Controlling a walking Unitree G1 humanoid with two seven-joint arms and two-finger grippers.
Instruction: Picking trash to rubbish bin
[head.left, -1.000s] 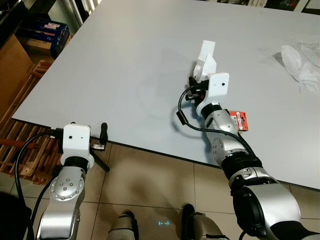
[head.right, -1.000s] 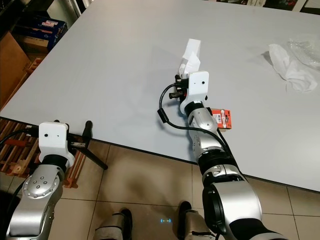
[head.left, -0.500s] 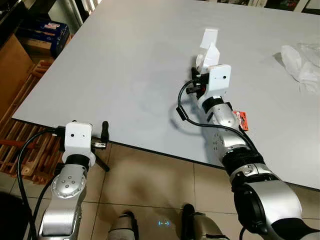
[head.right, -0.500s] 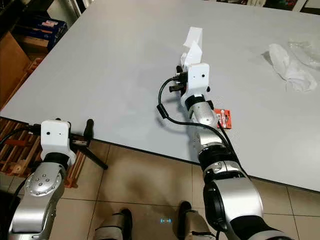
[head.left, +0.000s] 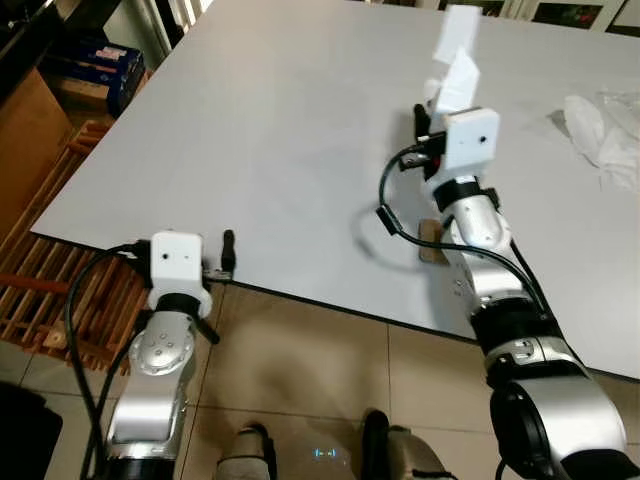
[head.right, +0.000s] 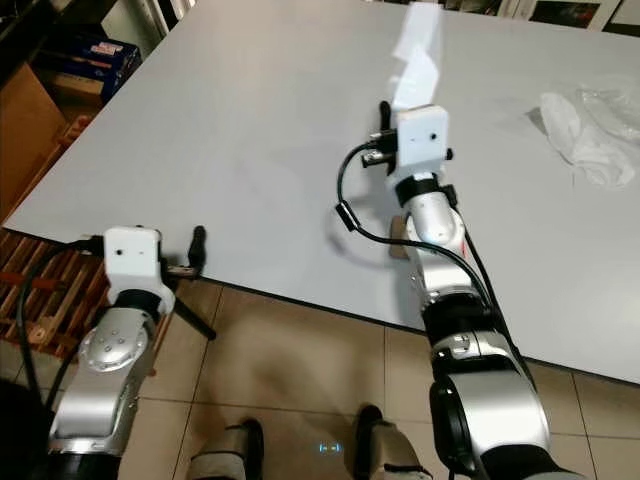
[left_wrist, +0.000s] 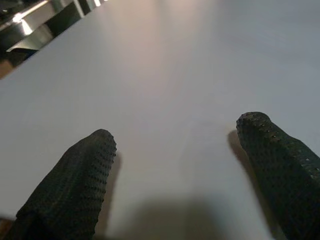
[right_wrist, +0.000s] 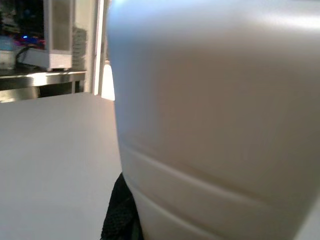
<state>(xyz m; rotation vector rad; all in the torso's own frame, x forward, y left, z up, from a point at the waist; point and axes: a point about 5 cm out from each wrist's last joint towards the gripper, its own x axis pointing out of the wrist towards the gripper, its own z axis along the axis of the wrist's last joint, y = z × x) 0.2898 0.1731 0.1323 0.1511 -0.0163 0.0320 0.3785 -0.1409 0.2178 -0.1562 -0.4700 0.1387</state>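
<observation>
The white, bent scrap of paper (head.left: 455, 62) stands up above the large pale grey table (head.left: 270, 120), pinched at its lower end in the right gripper (head.left: 432, 105), whose black fingers are closed on it just ahead of the white wrist camera box. In the right wrist view the paper (right_wrist: 220, 115) looms pale and blurred right against the lens, with one black fingertip (right_wrist: 120, 212) showing beneath it. The silver right arm reaches out over the tabletop, and a small brownish flat piece (head.left: 430, 242) lies on the table beside the forearm. Farther off, to the right, lies a crumpled heap of white tissue and clear plastic (head.left: 605, 135). The left gripper (left_wrist: 177, 175) sits at the near edge of the table with its two studded black fingers (left_wrist: 75, 182) spread apart and nothing between them. Wooden slats (head.left: 50, 300) lie on the tiled floor to the left, below the table edge.
</observation>
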